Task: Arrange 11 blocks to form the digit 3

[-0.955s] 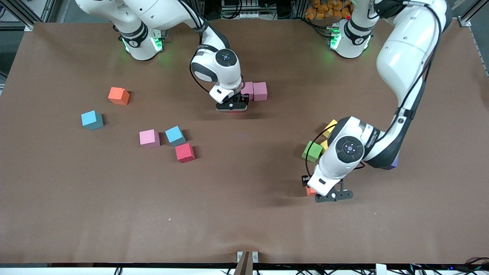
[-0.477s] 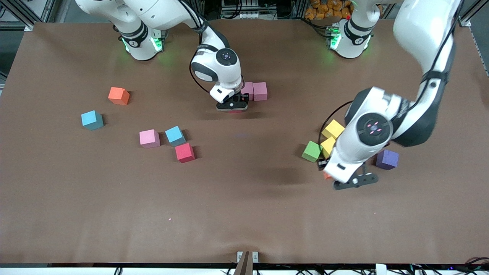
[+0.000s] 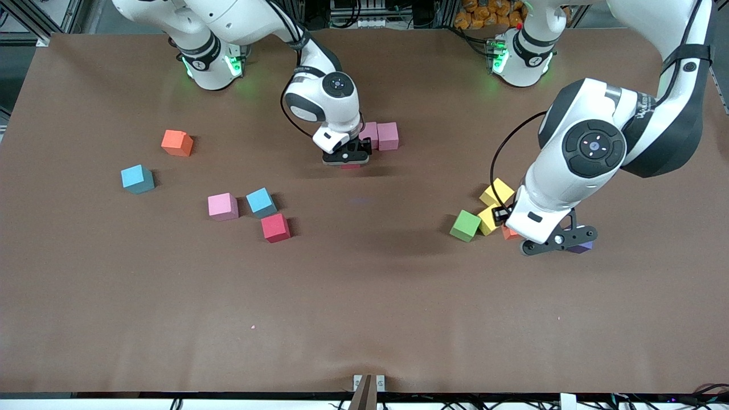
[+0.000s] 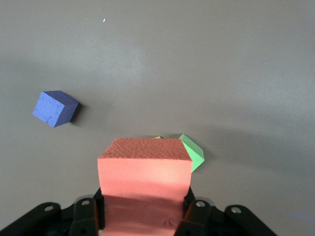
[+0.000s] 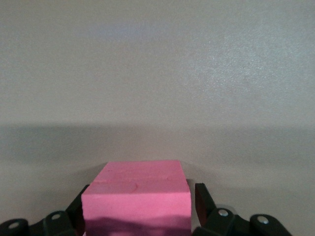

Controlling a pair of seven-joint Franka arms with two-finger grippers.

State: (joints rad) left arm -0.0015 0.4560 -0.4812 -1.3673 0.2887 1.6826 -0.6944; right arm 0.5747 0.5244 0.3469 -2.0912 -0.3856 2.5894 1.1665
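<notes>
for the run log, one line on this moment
left gripper: holds orange foam cube | right gripper: open around red foam cube

The counter (image 3: 364, 319) has a matt brown covering that looks like paper or thin felt, smooth, with a faint wrinkle at its 6 o'clock edge. The blocks look like matt foam: the salmon-red block (image 4: 144, 184) shows a fine, grainy, pitted face in the left wrist view, and the purple block (image 4: 55, 108) has the same dull, rough grain. The pink block (image 5: 136, 201) looks smoother and equally dull. Both arms have glossy white plastic shells (image 3: 589, 148) with shiny black joints. The left gripper (image 4: 145, 221) and right gripper (image 5: 138, 219) are matt black, plastic or metal.
</notes>
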